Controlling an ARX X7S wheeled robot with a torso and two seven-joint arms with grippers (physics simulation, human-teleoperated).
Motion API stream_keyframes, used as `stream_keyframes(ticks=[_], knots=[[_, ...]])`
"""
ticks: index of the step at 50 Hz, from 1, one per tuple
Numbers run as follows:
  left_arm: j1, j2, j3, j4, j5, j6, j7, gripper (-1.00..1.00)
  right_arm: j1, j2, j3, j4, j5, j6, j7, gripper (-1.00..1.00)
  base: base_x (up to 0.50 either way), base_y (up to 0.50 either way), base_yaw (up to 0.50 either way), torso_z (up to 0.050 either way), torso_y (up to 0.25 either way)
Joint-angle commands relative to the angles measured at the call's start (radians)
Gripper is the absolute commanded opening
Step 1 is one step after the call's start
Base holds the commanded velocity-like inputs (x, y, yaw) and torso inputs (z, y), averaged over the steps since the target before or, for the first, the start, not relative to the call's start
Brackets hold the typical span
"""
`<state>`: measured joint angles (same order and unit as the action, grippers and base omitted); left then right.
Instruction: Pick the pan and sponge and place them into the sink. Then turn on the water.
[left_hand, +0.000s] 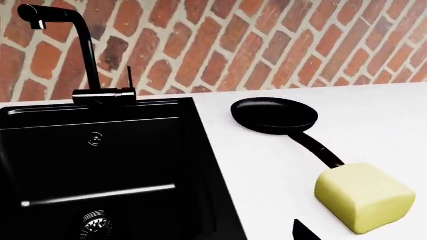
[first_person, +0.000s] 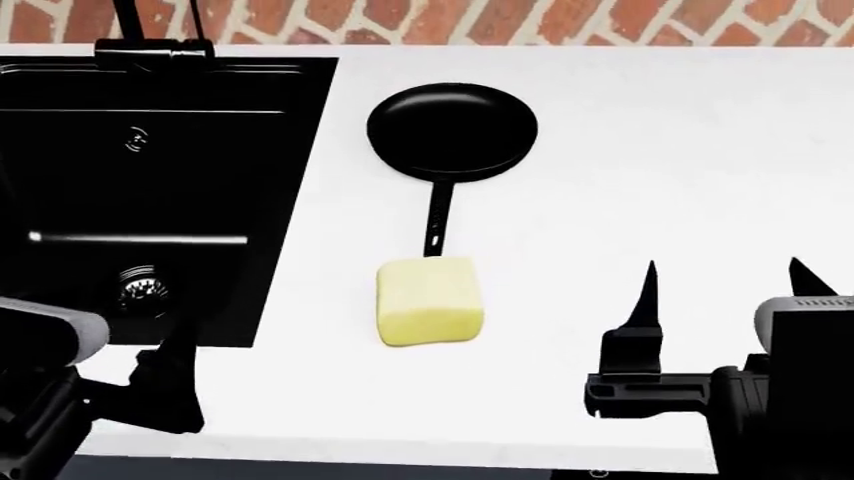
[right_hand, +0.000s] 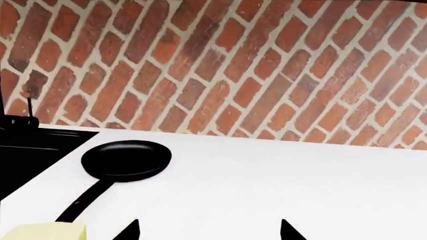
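Right gripper (first_person: 721, 285) fingers spread, upright

The right gripper (first_person: 721, 285) is showing two slim black fingers (first_person: 647, 290), each tapering to a sharp point, rising from a blocky black base with a stepped, ridged housing. Behind it a light grey, rounded casing is sitting on the wrist, with a finely ribbed strip along its upper edge. The left gripper (first_person: 167, 375) is appearing as angular black parts, and a similar grey rounded casing is capping that arm above darker body panels.
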<state>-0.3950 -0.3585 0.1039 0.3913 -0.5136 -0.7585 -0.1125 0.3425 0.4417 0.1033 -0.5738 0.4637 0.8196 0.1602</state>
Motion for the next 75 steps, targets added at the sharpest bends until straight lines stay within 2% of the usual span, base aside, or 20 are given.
stream_keyframes(ticks=[1, 26, 35, 39, 40, 45, 50, 53, 58, 62, 69, 72, 75], knots=[[0.009, -0.006, 0.005, -0.006, -0.013, 0.009, 0.021, 1.00, -0.022, 0.009, -0.022, -0.004, -0.015, -0.001, 0.004, 1.00, 0.43, 0.00, 0.00, 0.000, 0.000], [0.028, -0.019, 0.030, -0.045, -0.011, 0.042, 0.055, 1.00, -0.025, 0.004, -0.063, 0.041, -0.025, -0.034, -0.012, 1.00, 0.43, 0.00, 0.00, 0.000, 0.001], [0.077, -0.058, -0.006, -0.018, -0.031, 0.059, 0.075, 1.00, -0.033, 0.005, -0.064, 0.043, -0.024, -0.041, -0.012, 1.00, 0.43, 0.00, 0.00, 0.000, 0.000], [0.047, -0.030, 0.037, -0.039, 0.000, 0.060, 0.056, 1.00, -0.037, 0.005, -0.061, 0.041, -0.023, -0.043, -0.011, 1.00, 0.43, 0.00, 0.00, 0.000, 0.000], [0.069, -0.053, 0.023, -0.020, -0.009, 0.067, 0.070, 1.00, -0.036, 0.004, -0.064, 0.042, -0.024, -0.042, -0.010, 1.00, 0.43, 0.00, 0.00, 0.000, 0.000], [0.057, -0.044, 0.066, 0.007, -0.007, 0.067, 0.088, 1.00, -0.034, 0.005, -0.064, 0.039, -0.020, -0.041, -0.010, 1.00, 0.03, 0.00, 0.00, 0.000, 0.002], [0.090, -0.088, 0.070, 0.090, -0.078, 0.064, 0.171, 1.00, -0.038, 0.007, -0.067, 0.038, -0.014, -0.040, -0.015, 1.00, 0.00, 0.00, 0.00, 0.000, 0.000], [0.096, -0.099, 0.069, 0.129, -0.115, 0.026, 0.175, 1.00, -0.034, 0.007, -0.068, 0.040, -0.014, -0.038, -0.013, 1.00, 0.00, 0.00, 0.00, 0.000, 0.000], [0.117, -0.115, 0.049, 0.203, -0.257, -0.043, 0.223, 1.00, -0.030, 0.010, -0.072, 0.039, -0.013, -0.031, -0.011, 1.00, 0.00, 0.00, 0.00, 0.000, 0.000], [0.101, -0.106, 0.060, 0.233, -0.298, -0.086, 0.206, 1.00, -0.029, 0.006, -0.077, 0.045, -0.014, -0.035, -0.011, 1.00, 0.00, 0.00, 0.00, 0.000, 0.000], [0.124, -0.149, 0.060, 0.287, -0.417, -0.158, 0.245, 1.00, -0.031, 0.005, -0.090, 0.063, -0.022, -0.048, -0.014, 1.00, 0.00, 0.00, 0.00, 0.000, 0.000], [0.115, -0.136, 0.053, 0.279, -0.444, -0.179, 0.220, 1.00, -0.033, 0.006, -0.090, 0.062, -0.020, -0.045, -0.012, 1.00, 0.00, 0.00, 0.00, 0.000, 0.000], [0.122, -0.158, 0.078, 0.297, -0.438, -0.186, 0.243, 1.00, -0.025, 0.006, -0.094, 0.066, -0.020, -0.042, -0.012, 1.00, 0.00, 0.00, 0.00, 0.000, 0.000]])
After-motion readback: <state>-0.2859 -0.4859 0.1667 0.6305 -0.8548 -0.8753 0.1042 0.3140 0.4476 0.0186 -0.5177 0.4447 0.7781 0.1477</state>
